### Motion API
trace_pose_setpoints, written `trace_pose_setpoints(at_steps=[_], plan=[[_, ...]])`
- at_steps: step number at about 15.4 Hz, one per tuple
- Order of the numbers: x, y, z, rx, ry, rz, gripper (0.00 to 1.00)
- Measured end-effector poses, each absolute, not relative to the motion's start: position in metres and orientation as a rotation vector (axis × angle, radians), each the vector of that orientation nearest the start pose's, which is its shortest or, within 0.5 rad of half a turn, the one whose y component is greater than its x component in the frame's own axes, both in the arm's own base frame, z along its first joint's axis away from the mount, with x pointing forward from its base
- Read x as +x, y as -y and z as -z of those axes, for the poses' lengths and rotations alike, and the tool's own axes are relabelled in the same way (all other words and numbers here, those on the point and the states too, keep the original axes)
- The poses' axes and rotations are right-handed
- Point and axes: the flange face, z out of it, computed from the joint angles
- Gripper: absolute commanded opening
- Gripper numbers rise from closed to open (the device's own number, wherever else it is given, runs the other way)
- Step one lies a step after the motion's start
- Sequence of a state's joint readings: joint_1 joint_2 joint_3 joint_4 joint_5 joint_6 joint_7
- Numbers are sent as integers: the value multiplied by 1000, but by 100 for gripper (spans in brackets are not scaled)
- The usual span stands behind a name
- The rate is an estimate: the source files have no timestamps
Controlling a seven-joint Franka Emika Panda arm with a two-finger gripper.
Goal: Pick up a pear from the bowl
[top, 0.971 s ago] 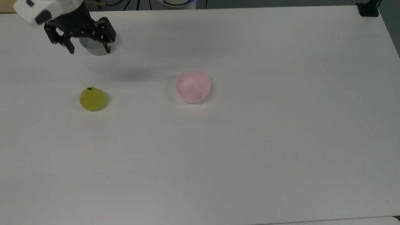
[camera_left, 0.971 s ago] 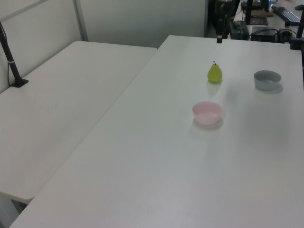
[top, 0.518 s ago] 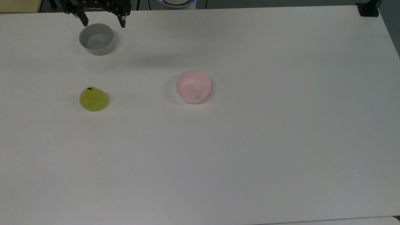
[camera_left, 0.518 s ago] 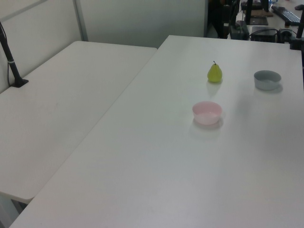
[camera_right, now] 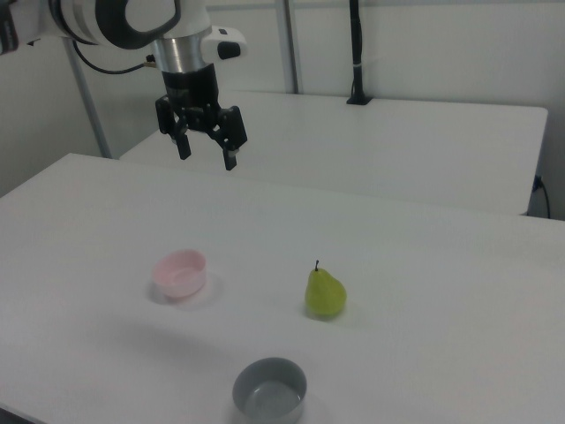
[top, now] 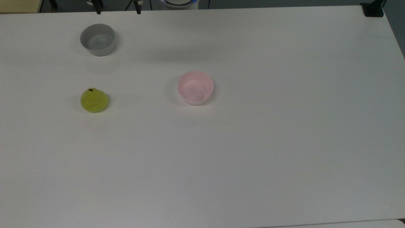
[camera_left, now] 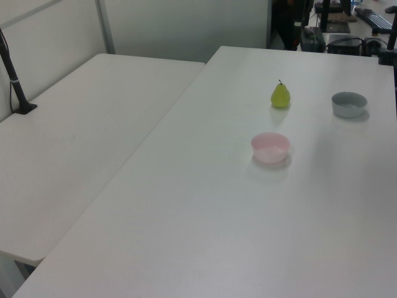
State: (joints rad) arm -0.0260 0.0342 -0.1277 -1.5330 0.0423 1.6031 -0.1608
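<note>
The yellow-green pear [top: 94,100] [camera_left: 280,95] [camera_right: 325,293] stands upright on the white table, outside the bowl. The pale pink bowl [top: 195,87] [camera_left: 270,147] [camera_right: 180,273] sits near the table's middle with nothing inside it. My gripper [camera_right: 207,157] hangs high above the table, open, with nothing between its fingers. In the top view its two fingertips [top: 98,11] poke in at the upper edge, beyond the grey bowl [top: 97,39]. The gripper is far from both the pear and the pink bowl.
The grey bowl [camera_left: 348,103] [camera_right: 269,389] holds nothing and stands near the table edge. A black clamp [top: 373,9] sits on the top view's upper right corner. A second white table [camera_left: 74,143] adjoins, with a black post [camera_left: 13,74] on it.
My open gripper has drawn back from over the grey bowl toward the top view's upper edge, so only its fingertips remain there. Pear and bowls have not moved.
</note>
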Motion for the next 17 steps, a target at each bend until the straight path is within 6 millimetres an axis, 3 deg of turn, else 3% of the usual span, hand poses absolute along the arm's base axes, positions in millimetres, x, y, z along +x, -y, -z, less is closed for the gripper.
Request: trace_pose_setpoints(at_steps=[7,17], plan=[[567,43,-625,-3107,115,73,100],[575,33,-612,-3108,68,134,100]])
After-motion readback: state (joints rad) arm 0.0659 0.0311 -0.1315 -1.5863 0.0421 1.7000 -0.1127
